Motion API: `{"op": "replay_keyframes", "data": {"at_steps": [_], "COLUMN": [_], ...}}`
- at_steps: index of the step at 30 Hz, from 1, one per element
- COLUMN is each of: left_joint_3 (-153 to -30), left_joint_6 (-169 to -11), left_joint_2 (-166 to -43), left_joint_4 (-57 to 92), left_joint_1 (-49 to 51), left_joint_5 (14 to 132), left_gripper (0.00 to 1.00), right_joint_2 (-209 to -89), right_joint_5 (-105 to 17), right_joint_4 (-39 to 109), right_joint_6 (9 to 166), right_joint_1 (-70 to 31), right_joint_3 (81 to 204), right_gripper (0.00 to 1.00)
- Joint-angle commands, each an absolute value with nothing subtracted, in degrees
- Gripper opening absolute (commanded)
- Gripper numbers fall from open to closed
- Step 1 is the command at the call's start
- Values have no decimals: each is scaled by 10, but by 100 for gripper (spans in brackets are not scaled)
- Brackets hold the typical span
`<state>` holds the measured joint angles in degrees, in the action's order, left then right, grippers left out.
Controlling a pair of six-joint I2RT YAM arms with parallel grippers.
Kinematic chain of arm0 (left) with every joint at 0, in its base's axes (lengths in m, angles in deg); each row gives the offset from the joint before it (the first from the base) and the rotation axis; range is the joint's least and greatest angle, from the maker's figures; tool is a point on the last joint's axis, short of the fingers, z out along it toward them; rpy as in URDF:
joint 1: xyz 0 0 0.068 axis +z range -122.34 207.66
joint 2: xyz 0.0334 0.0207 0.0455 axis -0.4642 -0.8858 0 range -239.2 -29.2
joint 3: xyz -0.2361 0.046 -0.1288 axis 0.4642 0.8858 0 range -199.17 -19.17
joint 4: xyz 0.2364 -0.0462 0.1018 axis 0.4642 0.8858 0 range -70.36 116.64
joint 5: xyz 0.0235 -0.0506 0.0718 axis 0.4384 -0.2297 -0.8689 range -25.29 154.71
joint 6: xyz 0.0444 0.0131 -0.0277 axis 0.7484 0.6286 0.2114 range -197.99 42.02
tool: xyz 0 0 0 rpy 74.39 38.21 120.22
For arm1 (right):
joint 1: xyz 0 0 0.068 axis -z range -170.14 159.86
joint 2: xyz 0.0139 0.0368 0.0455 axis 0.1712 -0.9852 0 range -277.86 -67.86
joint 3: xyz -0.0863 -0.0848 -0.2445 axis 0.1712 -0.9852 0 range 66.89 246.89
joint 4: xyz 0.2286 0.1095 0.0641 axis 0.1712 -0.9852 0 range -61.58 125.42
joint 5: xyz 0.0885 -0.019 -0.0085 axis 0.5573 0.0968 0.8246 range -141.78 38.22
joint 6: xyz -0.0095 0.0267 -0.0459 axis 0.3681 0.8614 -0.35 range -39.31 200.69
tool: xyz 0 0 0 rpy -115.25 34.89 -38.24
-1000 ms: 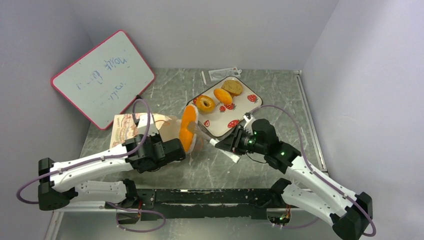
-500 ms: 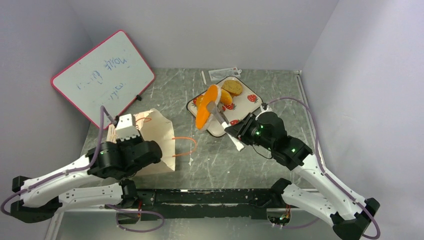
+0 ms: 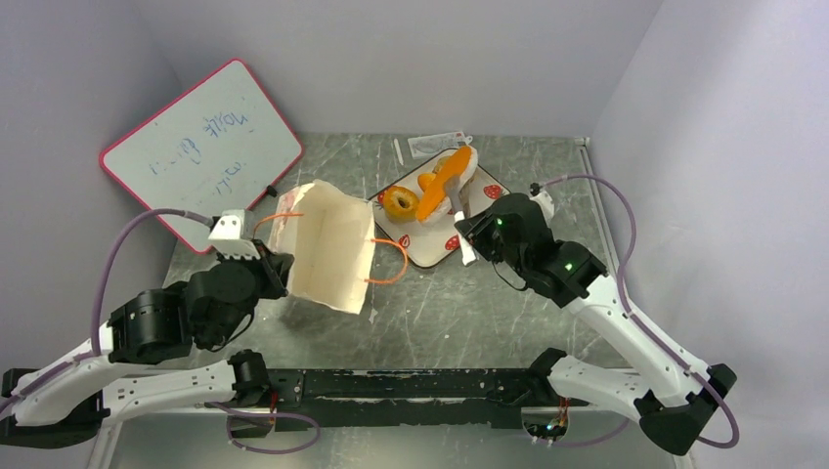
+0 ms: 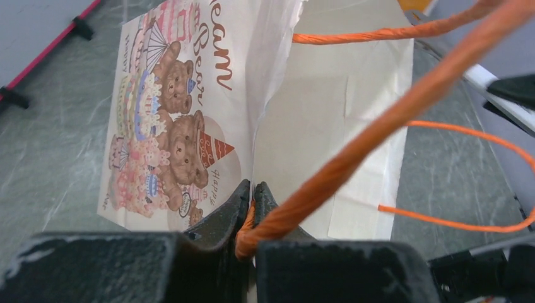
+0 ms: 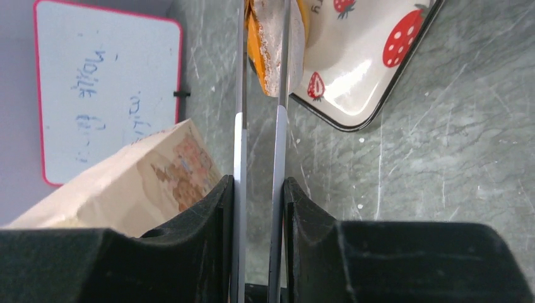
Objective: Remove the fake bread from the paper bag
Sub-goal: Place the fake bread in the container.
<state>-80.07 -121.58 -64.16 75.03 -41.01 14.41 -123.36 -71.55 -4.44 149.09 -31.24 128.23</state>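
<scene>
The cream paper bag (image 3: 332, 259) stands tilted with its mouth open toward the upper right and its orange cord handles (image 3: 391, 264) hanging out. My left gripper (image 3: 277, 269) is shut on the bag's rim and one cord (image 4: 378, 120); the wrist view shows the jaws (image 4: 252, 189) pinching paper and cord. My right gripper (image 3: 469, 233) is shut on silver tongs (image 5: 238, 126), which clamp the long orange loaf (image 3: 445, 181) over the strawberry-print tray (image 3: 430, 246). The ring doughnut (image 3: 400, 203) lies on the tray. The oval bun and tan bun are mostly hidden behind the loaf.
A pink-framed whiteboard (image 3: 200, 151) leans against the left wall behind the bag. A clear plastic wrapper (image 3: 435, 145) lies at the back of the table. Walls close in the left, back and right; a rail (image 3: 601, 234) runs along the table's right side.
The right gripper carried the loaf in the tongs from the bag's mouth to above the tray. The left arm moved up, holding the bag, which now stands more upright.
</scene>
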Motion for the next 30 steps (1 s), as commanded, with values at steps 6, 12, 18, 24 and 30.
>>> {"op": "replay_keyframes", "data": {"at_steps": [6, 12, 18, 24, 30], "left_joint_3": [-712, -633, -614, -602, -600], "left_joint_6": [-1020, -968, -943, -938, -936], "left_joint_2": [-533, -445, -452, -464, -462], "left_joint_4": [563, 520, 514, 510, 519], "left_joint_1": [-407, -407, -407, -407, -407], "left_joint_5": [319, 371, 398, 397, 392], "left_gripper": [7, 7, 7, 7, 7], "right_joint_2": [-1253, -1269, -1286, -1316, -1336], "right_joint_5": [-794, -801, -797, -786, -766], "right_joint_4": [-85, -77, -38, 12, 61], "right_joint_6": [1596, 1614, 1636, 1656, 1677], "right_joint_1": [-319, -320, -320, -319, -318], "right_joint_3": [1274, 1248, 1199, 1167, 1148], "right_gripper": [0, 0, 0, 0, 0]}}
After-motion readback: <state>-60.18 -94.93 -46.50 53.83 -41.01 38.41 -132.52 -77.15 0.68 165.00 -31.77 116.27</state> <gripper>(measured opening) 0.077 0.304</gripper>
